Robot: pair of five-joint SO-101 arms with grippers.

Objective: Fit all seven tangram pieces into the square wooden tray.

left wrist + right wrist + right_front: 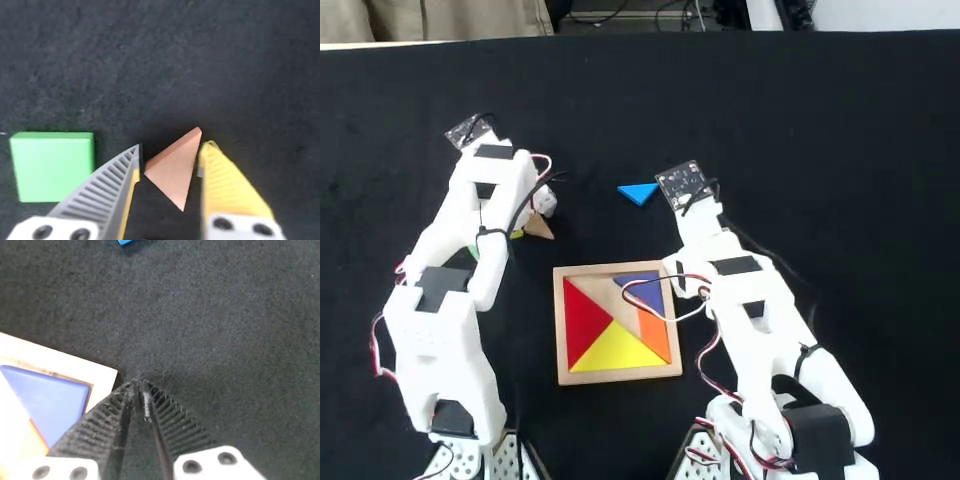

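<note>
On the black cloth (820,120), at ten o'clock from the partly filled wooden tray (617,376), the left gripper (172,147) is closing on a tan triangle (172,172), with a green square (52,165) near it. A blue triangle (638,192) lies at twelve. The right gripper (137,385), clenched on nothing, sits just off the tray's one-o'clock corner.

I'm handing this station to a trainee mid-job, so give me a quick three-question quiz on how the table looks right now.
1. True or false: the right arm's jaws are shut with nothing between them, close to a corner of the wooden tray.
2. What sits between the left arm's jaws? A) a yellow triangle B) a tan triangle C) a green square
3. Fill in: the loose triangle lying outside the tray, near the right arm, is coloured ____.

Key: 1 true; 2 B; 3 blue.
</note>
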